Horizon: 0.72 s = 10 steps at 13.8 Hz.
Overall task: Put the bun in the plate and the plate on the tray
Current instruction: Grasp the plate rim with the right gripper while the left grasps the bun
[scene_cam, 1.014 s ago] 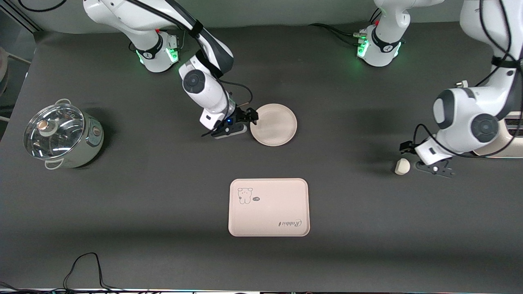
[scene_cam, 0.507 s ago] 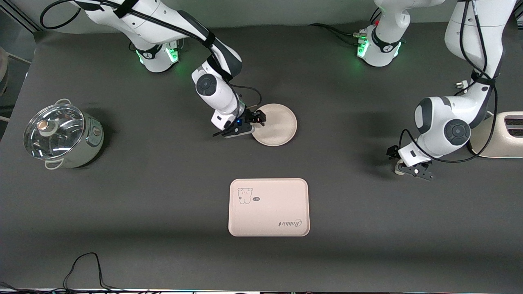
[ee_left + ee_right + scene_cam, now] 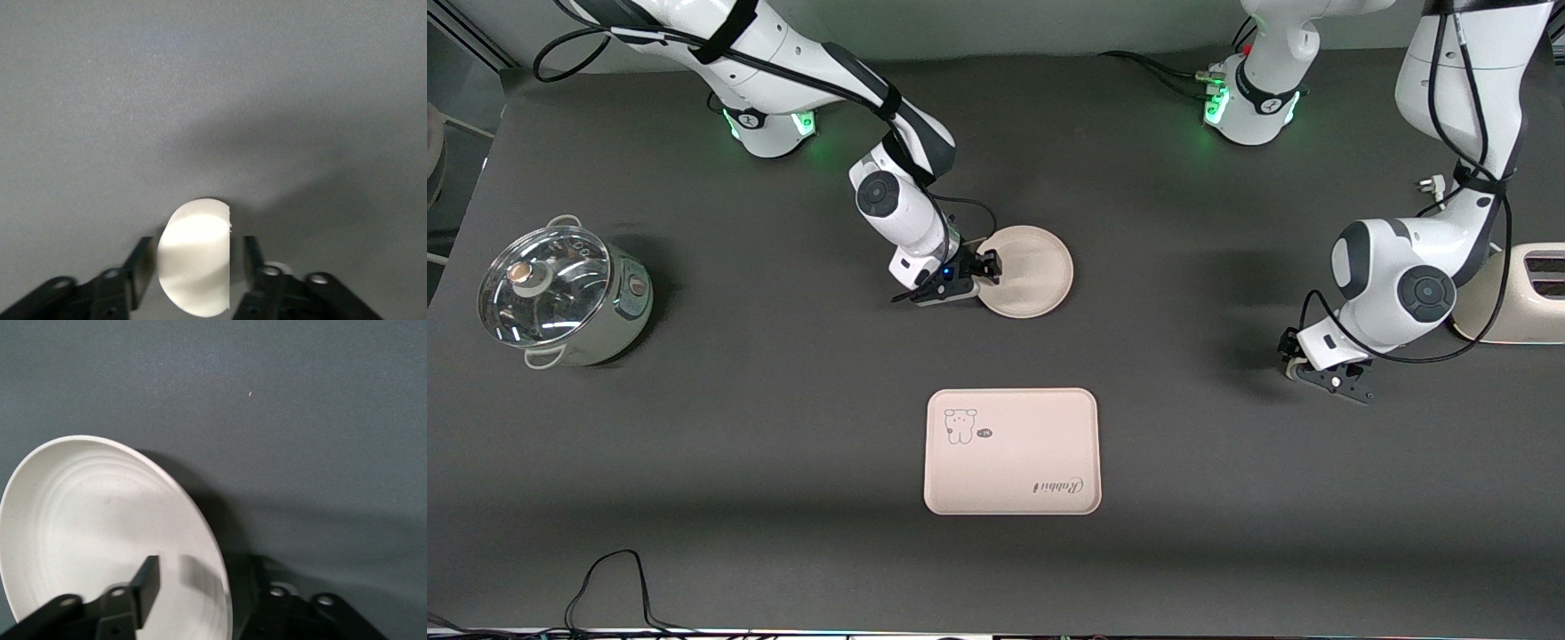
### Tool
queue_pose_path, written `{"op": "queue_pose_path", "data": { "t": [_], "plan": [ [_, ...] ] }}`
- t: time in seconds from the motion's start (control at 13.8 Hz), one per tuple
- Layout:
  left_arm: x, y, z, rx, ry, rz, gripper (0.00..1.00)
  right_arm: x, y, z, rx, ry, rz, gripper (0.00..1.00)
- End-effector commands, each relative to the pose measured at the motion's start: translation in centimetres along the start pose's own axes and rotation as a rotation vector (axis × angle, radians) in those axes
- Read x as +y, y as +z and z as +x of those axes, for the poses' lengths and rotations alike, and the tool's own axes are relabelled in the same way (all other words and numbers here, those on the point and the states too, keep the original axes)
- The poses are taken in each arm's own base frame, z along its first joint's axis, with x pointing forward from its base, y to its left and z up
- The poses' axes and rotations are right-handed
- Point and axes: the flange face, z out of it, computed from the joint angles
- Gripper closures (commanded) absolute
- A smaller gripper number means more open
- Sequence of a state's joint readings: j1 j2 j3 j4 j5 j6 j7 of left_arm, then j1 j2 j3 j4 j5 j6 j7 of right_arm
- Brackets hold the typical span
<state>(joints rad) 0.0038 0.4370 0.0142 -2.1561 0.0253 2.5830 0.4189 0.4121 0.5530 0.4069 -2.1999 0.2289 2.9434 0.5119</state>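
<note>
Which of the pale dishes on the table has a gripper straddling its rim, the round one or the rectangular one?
The round plate: the right gripper has one jaw inside its rim and one outside. The rectangular tray, nearer the front camera, has no gripper on it.

A dark grey table [image 3: 783, 498] fills the front view. A lidded pale pot [image 3: 562, 295] stands at nine o'clock and a cream toaster [image 3: 1516, 298] at three o'clock. A black cable [image 3: 609, 582] loops at seven o'clock. Green lights glow at eleven and one o'clock.
</note>
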Motion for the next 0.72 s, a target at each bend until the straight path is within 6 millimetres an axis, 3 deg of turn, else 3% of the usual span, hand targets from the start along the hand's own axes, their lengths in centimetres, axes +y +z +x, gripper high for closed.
{"op": "queue_pose_path", "data": {
  "t": [0.0, 0.07, 0.36, 0.43, 0.65],
  "plan": [
    [-0.5, 0.2, 0.9, 0.013, 0.036, 0.007, 0.8, -0.4, -0.1, 0.1, 0.014, 0.003, 0.007, 0.88],
    [-0.5, 0.1, 0.9, 0.013, 0.038, 0.007, 0.81, -0.4, -0.1, 0.1, 0.014, 0.006, 0.007, 0.99],
    [-1.1, -1.7, 1.0, 0.021, 0.034, 0.011, 0.8, -0.3, -0.2, 0.2, 0.011, 0.017, 0.007, 1.0],
    [-1.2, -3.0, 1.0, 0.011, 0.033, 0.007, 0.8, -0.4, -0.3, 0.2, 0.014, 0.018, 0.009, 1.0],
    [-1.9, -10.1, 1.1, -0.041, 0.019, -0.016, 0.79, -1.1, -1.3, 0.6, 0.026, 0.037, 0.019, 1.0]
  ]
}}
